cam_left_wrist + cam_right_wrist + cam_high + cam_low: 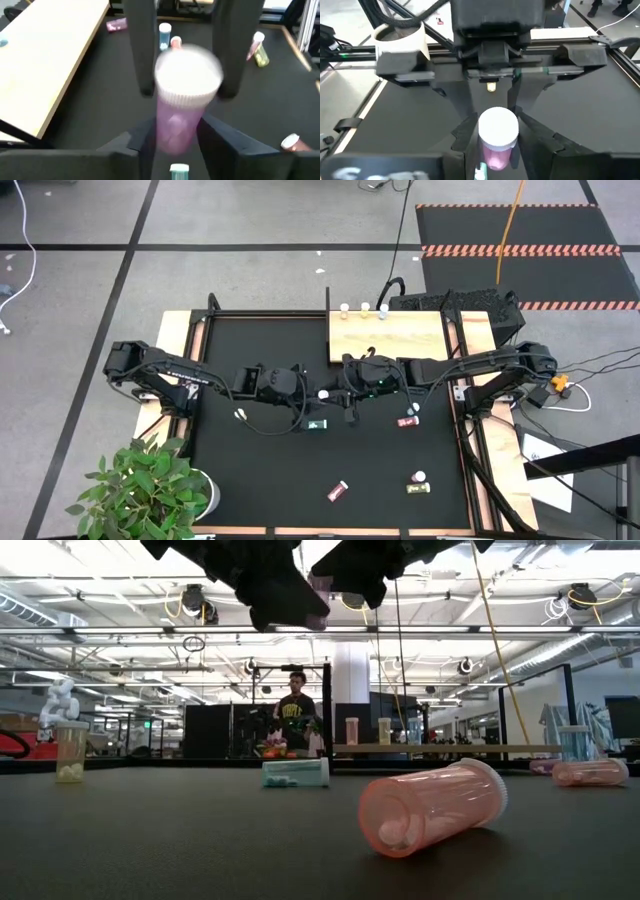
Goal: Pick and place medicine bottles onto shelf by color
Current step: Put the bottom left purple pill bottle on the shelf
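- Passing a pink bottle (182, 107) mid-air: I am holding it in both my left gripper (175, 132) and right gripper (492, 132).
- Shelf (385, 335) is carrying three bottles; five are lying on the mat (260, 470).

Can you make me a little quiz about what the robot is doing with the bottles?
1. True or false: the left gripper and right gripper are both empty.
2. How many bottles stand along the back edge of the shelf?
3. Which bottle lies on the mat closest to the two grippers? A) teal bottle B) purple C) black

Key:
1. False. They meet over the mat's middle with a pink bottle gripped between them.
2. Three.
3. A.
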You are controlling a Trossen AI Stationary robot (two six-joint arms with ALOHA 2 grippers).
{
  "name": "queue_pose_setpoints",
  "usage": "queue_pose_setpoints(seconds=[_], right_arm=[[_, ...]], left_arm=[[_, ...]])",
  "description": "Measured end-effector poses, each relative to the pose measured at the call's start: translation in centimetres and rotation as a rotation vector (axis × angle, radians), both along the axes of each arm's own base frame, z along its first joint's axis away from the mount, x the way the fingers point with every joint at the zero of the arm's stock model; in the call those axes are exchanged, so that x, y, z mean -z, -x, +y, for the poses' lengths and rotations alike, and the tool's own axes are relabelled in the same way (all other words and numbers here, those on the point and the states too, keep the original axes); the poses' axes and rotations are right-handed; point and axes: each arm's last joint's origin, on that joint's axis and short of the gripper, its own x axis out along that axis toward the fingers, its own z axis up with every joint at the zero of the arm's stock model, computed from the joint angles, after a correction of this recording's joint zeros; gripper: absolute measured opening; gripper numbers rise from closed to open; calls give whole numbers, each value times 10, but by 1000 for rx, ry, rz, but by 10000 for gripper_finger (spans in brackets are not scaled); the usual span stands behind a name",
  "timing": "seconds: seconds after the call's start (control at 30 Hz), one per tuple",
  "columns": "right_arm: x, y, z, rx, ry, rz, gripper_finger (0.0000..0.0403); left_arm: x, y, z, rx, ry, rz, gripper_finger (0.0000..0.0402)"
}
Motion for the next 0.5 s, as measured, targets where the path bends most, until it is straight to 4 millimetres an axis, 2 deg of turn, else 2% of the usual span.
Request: queue_pose_setpoints(seconds=[0.17,0.3,0.5], right_arm=[[1,0,-4,13,5,8,121],[-6,7,-14,45,10,5,116],[-26,43,-43,197,156,93,122]], left_arm=[[-1,0,3,-50,82,-6,227],[-1,3,7,-112,159,21,291],[-4,19,14,-182,215,122,355]])
